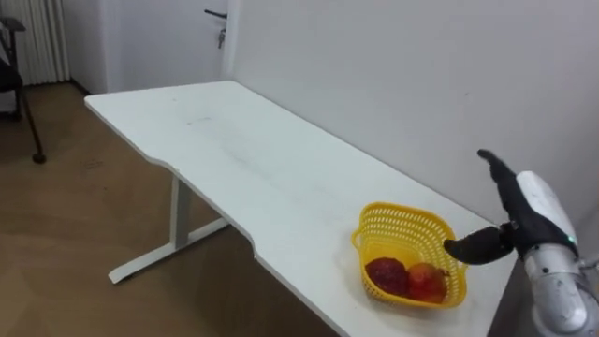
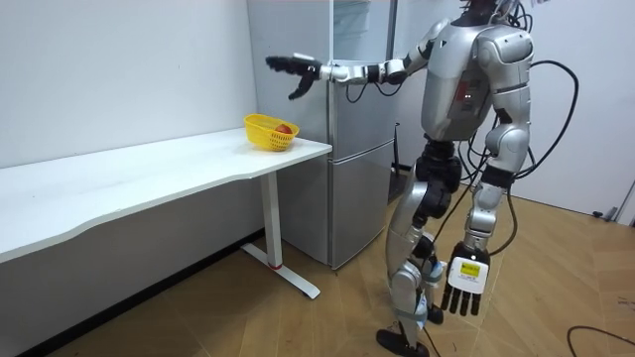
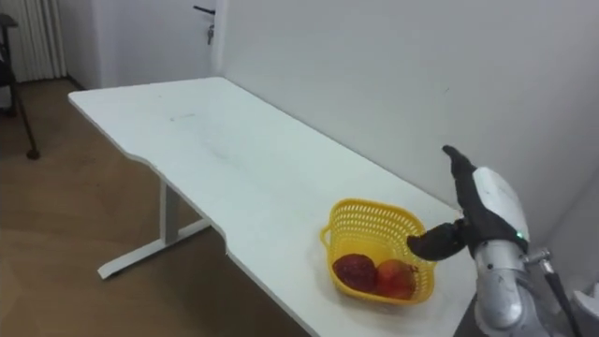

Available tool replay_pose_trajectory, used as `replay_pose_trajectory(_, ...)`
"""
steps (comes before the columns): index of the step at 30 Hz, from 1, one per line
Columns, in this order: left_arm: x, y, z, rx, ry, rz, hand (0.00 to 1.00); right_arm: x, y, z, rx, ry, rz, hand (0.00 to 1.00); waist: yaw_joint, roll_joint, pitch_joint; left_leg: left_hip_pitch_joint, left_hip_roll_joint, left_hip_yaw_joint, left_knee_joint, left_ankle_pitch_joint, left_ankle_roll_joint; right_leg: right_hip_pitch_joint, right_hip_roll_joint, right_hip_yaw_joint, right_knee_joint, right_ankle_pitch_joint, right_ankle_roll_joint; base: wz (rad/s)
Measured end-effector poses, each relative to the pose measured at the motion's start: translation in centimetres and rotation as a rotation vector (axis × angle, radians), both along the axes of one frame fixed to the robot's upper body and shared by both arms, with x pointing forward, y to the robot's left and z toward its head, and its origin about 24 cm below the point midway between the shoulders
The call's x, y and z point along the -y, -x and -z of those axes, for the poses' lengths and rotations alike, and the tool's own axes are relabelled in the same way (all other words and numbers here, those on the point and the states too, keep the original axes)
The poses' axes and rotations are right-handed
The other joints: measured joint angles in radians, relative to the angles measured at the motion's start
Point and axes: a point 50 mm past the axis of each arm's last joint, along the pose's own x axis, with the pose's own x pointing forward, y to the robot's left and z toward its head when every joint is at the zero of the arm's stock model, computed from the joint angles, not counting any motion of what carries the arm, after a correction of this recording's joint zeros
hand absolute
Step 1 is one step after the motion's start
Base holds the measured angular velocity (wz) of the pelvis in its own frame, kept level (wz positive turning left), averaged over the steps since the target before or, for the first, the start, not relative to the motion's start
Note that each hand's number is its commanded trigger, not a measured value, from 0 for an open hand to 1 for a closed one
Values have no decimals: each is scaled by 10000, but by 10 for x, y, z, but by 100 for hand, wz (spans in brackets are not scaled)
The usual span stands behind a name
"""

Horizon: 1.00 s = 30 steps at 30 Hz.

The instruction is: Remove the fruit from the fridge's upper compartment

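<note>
A yellow mesh basket point(image 1: 404, 223) point(image 2: 270, 129) sits at the near right end of the white table point(image 1: 243, 159). In it lie a dark red fruit point(image 1: 386, 275) and an orange-red fruit point(image 1: 426, 281). My right hand point(image 1: 513, 217) point(image 3: 473, 220) is stretched out at chest height just right of the basket, open, with nothing in it and its thumb pointing at the basket's rim. In the room view I stand in front of the silver fridge point(image 2: 347, 149), which is beside the table's end. My left hand point(image 2: 464, 288) hangs open by my leg.
A white wall runs behind the table. A door with a dark handle point(image 1: 217, 15) is at the far end of the room, and an office chair point(image 1: 17, 84) stands on the wooden floor at the far left.
</note>
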Motion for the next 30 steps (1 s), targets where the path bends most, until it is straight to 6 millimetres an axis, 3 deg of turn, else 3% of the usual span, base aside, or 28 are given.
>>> replay_pose_trajectory(3, 0, 11, 0, -76, -38, -514, 0, -9, 2, -26, 1252, -247, -329, 0, -139, 93, -35, 170, 102, 323, -59, -17, 27, 50, 19, 225, -24, 2, -3, -28)
replay_pose_trajectory(5, 4, 19, 0, -169, 38, -684, 0, -15, 4, -44, 2092, -509, -647, 0, -530, 203, -125, 267, 90, 369, -51, -34, 56, 146, 21, 272, -149, 24, -13, -5)
replay_pose_trajectory(8, 4, 20, -1, -16, 22, -839, 0, -21, 8, -61, 2903, -686, -888, 0, -810, 301, -172, 415, 92, 430, -98, -49, 80, 238, 11, 339, -181, 28, -8, -7)
replay_pose_trajectory(14, 8, 20, 0, -41, 118, -835, 0, -35, 17, -77, 3765, -796, -1529, 0, -1049, 509, -223, 902, 115, 657, -434, -48, 86, 510, 2, 614, -302, 17, 9, -14)
replay_pose_trajectory(19, 11, 22, 1, -125, 179, -830, 0, -42, 25, -75, 3988, -1061, -1913, 0, -1158, 634, -195, 1254, 150, 780, -705, -45, 91, 674, 8, 811, -310, 12, 17, -10)
replay_pose_trajectory(22, 19, 23, 4, -122, 395, -870, 0, -51, 35, -84, 4590, -1362, -2342, 0, -1410, 787, -140, 1277, 159, 834, -799, -44, 93, 622, 1, 848, -305, 14, 18, -8)
replay_pose_trajectory(27, 23, 21, 5, 54, 587, -822, 0, -70, 53, -99, 5562, -1687, -3456, 0, -1603, 1021, -236, 1469, 263, 1217, -981, -37, 102, 633, 31, 1159, -302, 16, 19, -20)
replay_pose_trajectory(30, 28, 24, 8, 94, 809, -970, 0, -77, 73, -109, 6579, -2078, -3994, 0, -1744, 1197, -214, 1605, 283, 1395, -1005, -41, 108, 624, 33, 1357, -302, 15, 20, -19)
